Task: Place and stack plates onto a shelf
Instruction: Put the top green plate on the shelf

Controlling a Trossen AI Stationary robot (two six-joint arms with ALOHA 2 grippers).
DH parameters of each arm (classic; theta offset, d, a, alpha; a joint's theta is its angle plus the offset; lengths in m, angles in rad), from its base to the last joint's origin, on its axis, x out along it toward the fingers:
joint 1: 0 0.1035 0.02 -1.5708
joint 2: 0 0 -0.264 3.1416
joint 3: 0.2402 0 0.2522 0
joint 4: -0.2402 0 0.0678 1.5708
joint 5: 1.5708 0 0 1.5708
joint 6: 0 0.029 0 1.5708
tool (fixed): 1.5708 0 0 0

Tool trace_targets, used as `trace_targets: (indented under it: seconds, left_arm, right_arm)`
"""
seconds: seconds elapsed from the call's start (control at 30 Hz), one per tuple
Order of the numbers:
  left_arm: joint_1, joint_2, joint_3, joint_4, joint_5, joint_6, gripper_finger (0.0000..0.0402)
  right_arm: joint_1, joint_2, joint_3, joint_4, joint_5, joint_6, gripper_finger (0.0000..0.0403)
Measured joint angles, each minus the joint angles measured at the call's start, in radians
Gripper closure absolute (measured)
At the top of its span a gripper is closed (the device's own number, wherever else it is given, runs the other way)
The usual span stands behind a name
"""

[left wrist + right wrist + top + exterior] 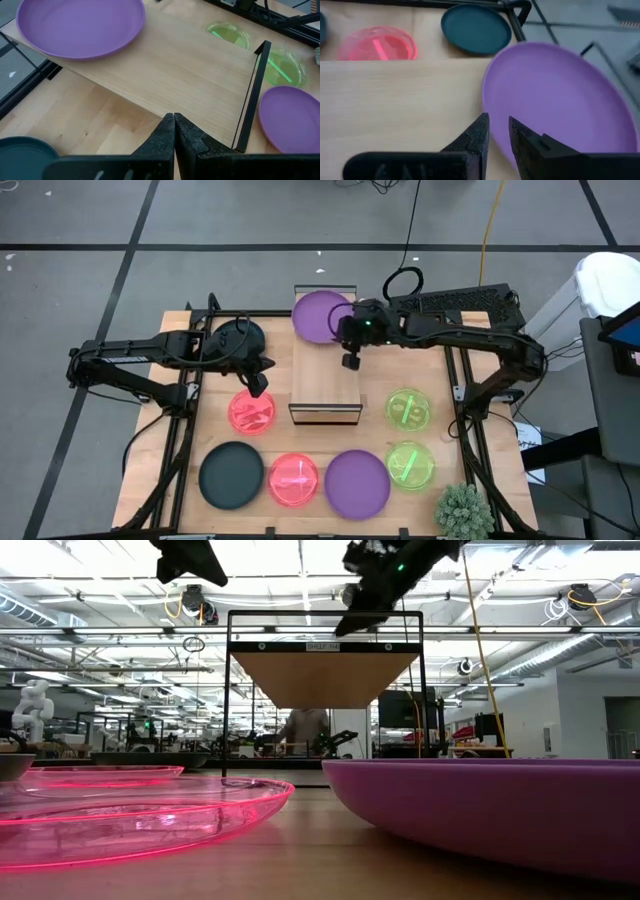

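High view showed one purple plate [318, 315] on the shelf [325, 385] at its twelve o'clock end, inside the far rail. The right gripper [351, 358] hovered beside it, fingers slightly parted, holding nothing. The left gripper [259, 386], pressed together, waited at nine o'clock. Recommended: leave the plate on the plank when stacking others.

shelf [325, 370]: mid-table | one plate [320, 315] on its far end, inside the end rail | my right gripper [351, 361] above shelf, just beside that plate | my left gripper [259, 387] left of shelf | other plates on the table left, right and before shelf
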State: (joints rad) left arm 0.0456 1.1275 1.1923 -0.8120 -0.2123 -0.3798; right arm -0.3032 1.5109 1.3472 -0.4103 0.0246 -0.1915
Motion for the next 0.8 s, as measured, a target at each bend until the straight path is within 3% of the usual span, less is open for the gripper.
trace_targets:
  seconds: [0.5, 0.63, 0.8]
  left_arm:
    - [0.000, 0.000, 0.000, 0.001, -0.007, 0.053, 0.0400]
    - [-0.002, 0.000, 0.000, 0.001, -0.006, 0.006, 0.0400]
    - [-0.026, 0.000, 0.000, 0.001, 0.023, -0.165, 0.0400]
  right_arm:
    - [0.179, -0.223, 0.000, -0.322, -0.001, 0.358, 0.0346]
    - [0.230, -0.258, 0.000, -0.376, -0.004, 0.427, 0.0346]
    - [0.309, -0.292, 0.000, -0.465, -0.062, 0.434, 0.0346]
